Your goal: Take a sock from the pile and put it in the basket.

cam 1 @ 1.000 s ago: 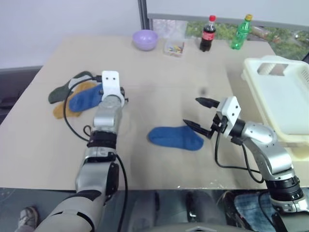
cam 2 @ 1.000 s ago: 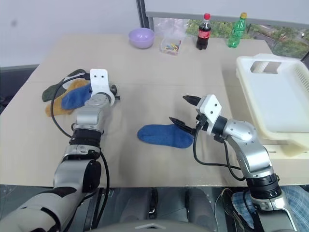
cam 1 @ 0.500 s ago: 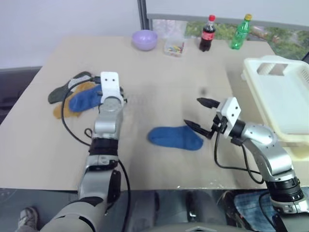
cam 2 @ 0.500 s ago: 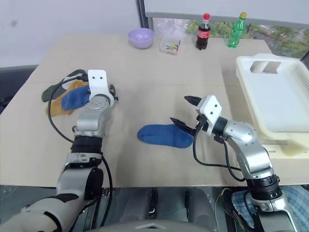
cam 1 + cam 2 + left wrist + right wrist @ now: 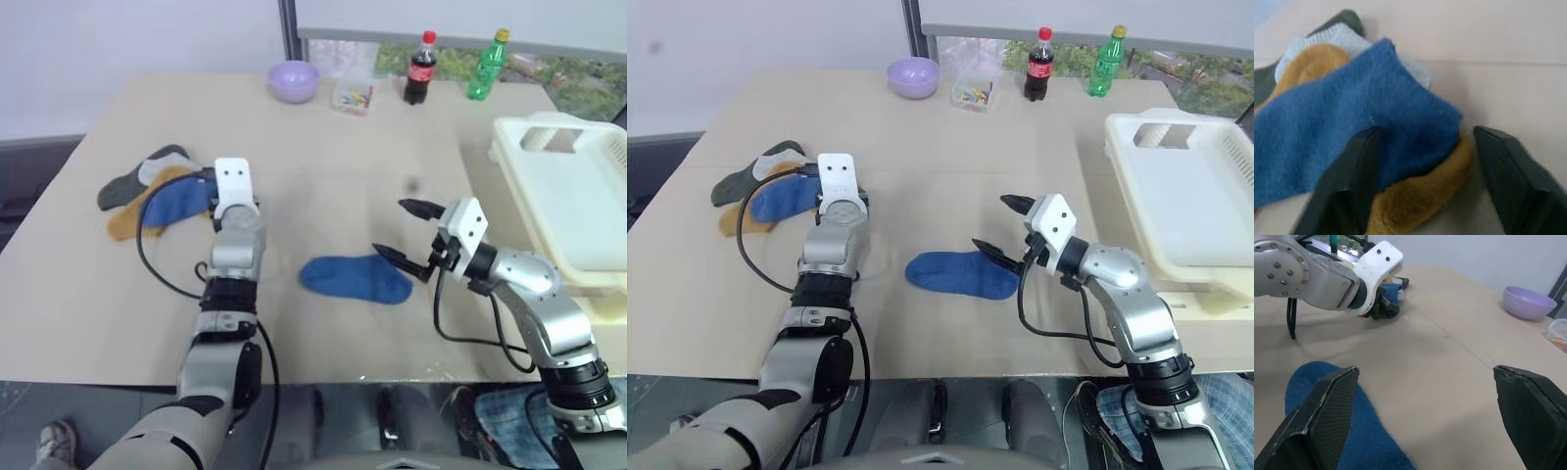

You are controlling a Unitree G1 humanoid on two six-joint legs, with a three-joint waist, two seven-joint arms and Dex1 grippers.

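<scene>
The pile (image 5: 162, 196) of blue, mustard, dark grey-green and whitish socks lies at the table's left. My left gripper (image 5: 1425, 132) is at the pile's right end. Its fingers (image 5: 1359, 171) stand open, with the tip of the pile's blue sock (image 5: 1352, 132) and the mustard sock (image 5: 1415, 200) between them. A single blue sock (image 5: 355, 279) lies flat mid-table. Just to its right, above the table, my right gripper (image 5: 390, 227) is wide open and holds nothing. The cream basket (image 5: 578, 206) stands at the right edge.
At the back of the table stand a lilac bowl (image 5: 295, 80), a small clear box (image 5: 353, 96), a cola bottle (image 5: 422, 67) and a green bottle (image 5: 489, 65). A black cable loops beside my left forearm.
My left wrist has turned to the left, so its gripper now faces the pile, and the forearm has swung slightly right. The right arm and the single blue sock have not moved.
</scene>
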